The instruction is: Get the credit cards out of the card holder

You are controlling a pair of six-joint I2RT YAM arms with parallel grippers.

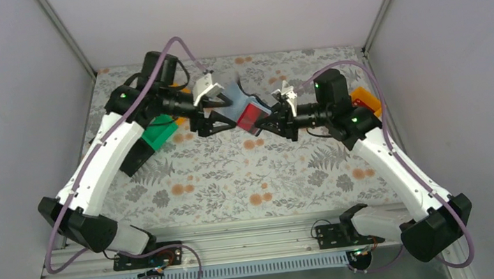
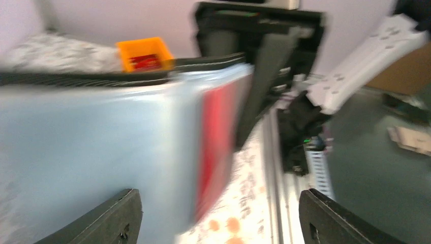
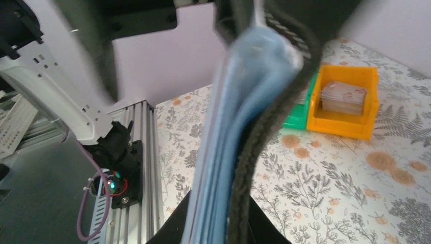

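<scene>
The card-pulling step appears to be in hand. The right gripper [image 1: 269, 120] pinches the card holder [image 1: 235, 106] aloft over the floral worktop [image 1: 234, 176]. The left gripper [image 1: 222, 114] stands spread beside its glossy bluish pockets. A thin, stiff red credit card [image 1: 250, 116] shows. Next, the left probably needs to close squarely on the holder's free bluish end.

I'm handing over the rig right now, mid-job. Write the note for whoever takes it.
Left gripper: open, jaws wide by the card holder's free end.
Right gripper: shut on the card holder, holding it in the air over the table's middle.
Cards: a red card sits in the bluish pocket; others can't be made out.
Done: holder is off the table.
Left: pull out the red card and any others.
</scene>
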